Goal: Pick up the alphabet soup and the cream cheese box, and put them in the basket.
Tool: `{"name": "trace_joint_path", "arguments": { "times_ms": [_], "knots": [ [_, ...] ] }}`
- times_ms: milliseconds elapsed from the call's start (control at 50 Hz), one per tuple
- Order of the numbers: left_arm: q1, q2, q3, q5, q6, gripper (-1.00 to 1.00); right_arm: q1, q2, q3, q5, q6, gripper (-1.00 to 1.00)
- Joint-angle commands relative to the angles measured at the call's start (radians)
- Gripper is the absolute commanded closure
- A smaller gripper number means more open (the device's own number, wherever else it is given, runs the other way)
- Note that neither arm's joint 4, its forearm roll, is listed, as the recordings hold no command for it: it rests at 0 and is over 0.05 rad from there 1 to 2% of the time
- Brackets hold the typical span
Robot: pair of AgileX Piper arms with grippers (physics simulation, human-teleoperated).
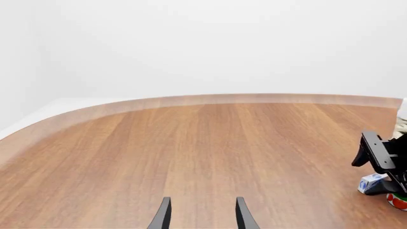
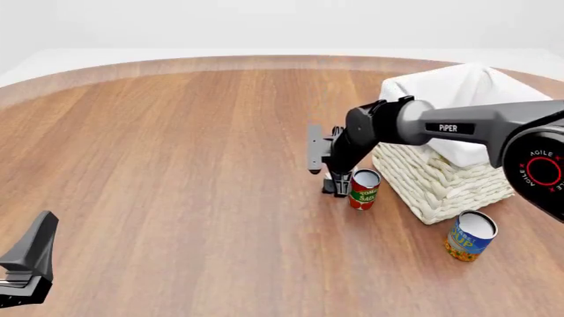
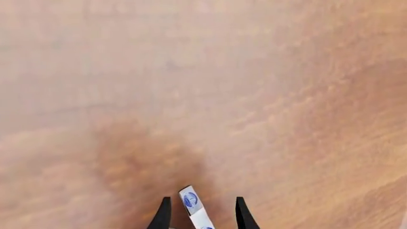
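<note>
Wood-grain table [image 2: 176,165] fills the scene under a pale wall. At its right side the right gripper [image 3: 200,214] points down beside the tomato can [image 2: 364,189], its fingers apart with the cream cheese box [image 3: 192,207] between them; contact cannot be told. Behind stands the basket [image 2: 440,185], and the soup can [image 2: 469,236] sits just in front of it. Far left, the left gripper [image 1: 201,214] hangs open.
</note>
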Motion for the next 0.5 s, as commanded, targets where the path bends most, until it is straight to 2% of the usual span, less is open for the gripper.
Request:
{"name": "trace_joint_path", "arguments": {
  "times_ms": [20,300,320,360,380,500],
  "knots": [
    [0.0,0.0,0.0,0.0,0.0,-1.0,-0.003,0.021,-0.012,-0.008,-0.008,-1.0],
    [0.0,0.0,0.0,0.0,0.0,-1.0,-0.007,0.037,-0.032,-0.005,-0.019,-1.0],
    [0.0,0.0,0.0,0.0,0.0,-1.0,-0.002,0.018,-0.039,0.02,-0.017,-1.0],
    [0.0,0.0,0.0,0.0,0.0,-1.0,0.001,0.028,-0.021,-0.009,-0.017,-1.0],
    [0.0,0.0,0.0,0.0,0.0,-1.0,-0.011,0.032,-0.016,-0.024,-0.026,1.0],
    [0.0,0.0,0.0,0.0,0.0,-1.0,-0.012,0.025,-0.004,-0.037,-0.03,1.0]
  ]
}}
